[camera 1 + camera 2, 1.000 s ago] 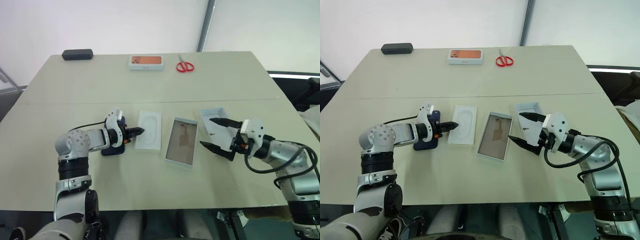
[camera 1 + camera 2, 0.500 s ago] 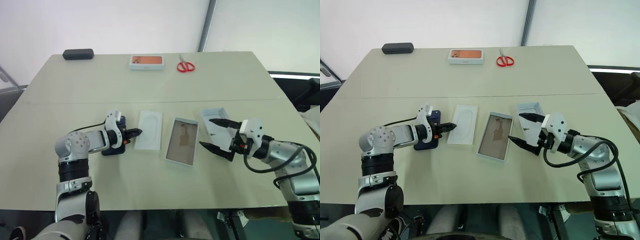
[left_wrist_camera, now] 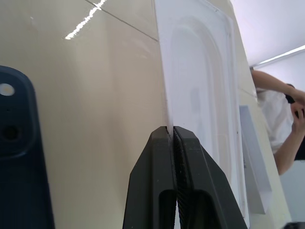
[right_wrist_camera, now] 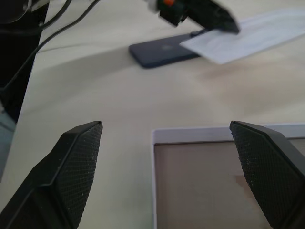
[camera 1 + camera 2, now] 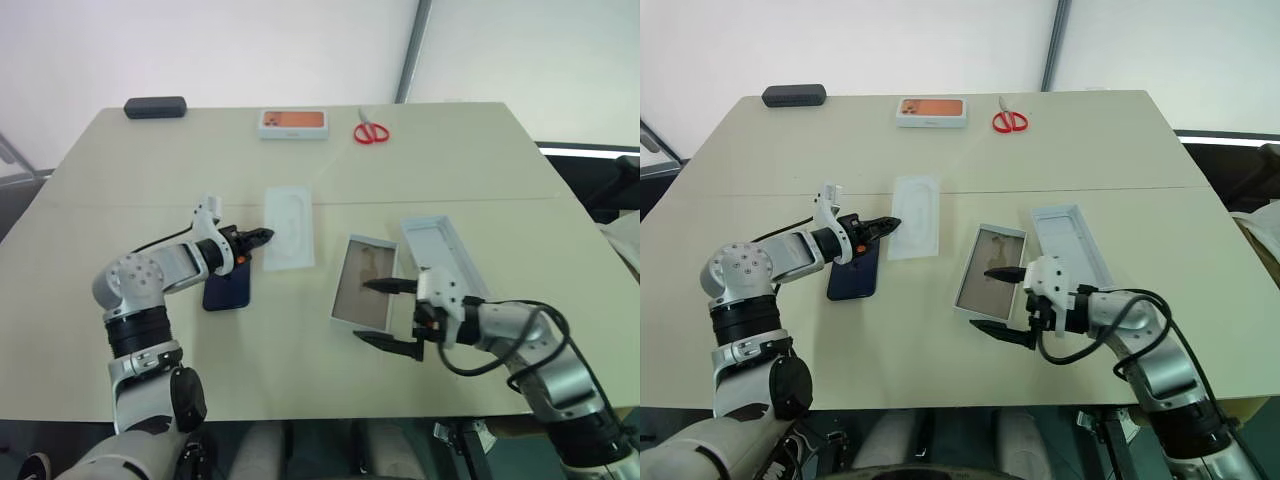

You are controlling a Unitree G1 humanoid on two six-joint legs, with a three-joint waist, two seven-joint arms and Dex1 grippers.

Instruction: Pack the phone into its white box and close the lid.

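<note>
The phone [image 5: 228, 286] lies flat on the table, dark navy back up, its camera bump showing in the left wrist view [image 3: 14, 143]. My left gripper [image 5: 261, 238] is shut on the edge of a thin white insert [image 5: 288, 227] and holds it just above the table, beside the phone. The white box [image 5: 365, 283] sits open at centre with its tan floor bare. The lid [image 5: 442, 255] lies inside up to its right. My right gripper [image 5: 360, 312] stands open at the box's near end, nothing between its fingers [image 4: 71, 167].
At the table's far edge lie a black oblong case [image 5: 155, 108], a white box with an orange top [image 5: 293, 123] and red scissors [image 5: 370, 132]. A person [image 3: 281, 119] shows beyond the table in the left wrist view.
My left gripper has shut on the insert and lifted it toward the far side, away from the phone. My right gripper has swung left from the lid to the box's near end.
</note>
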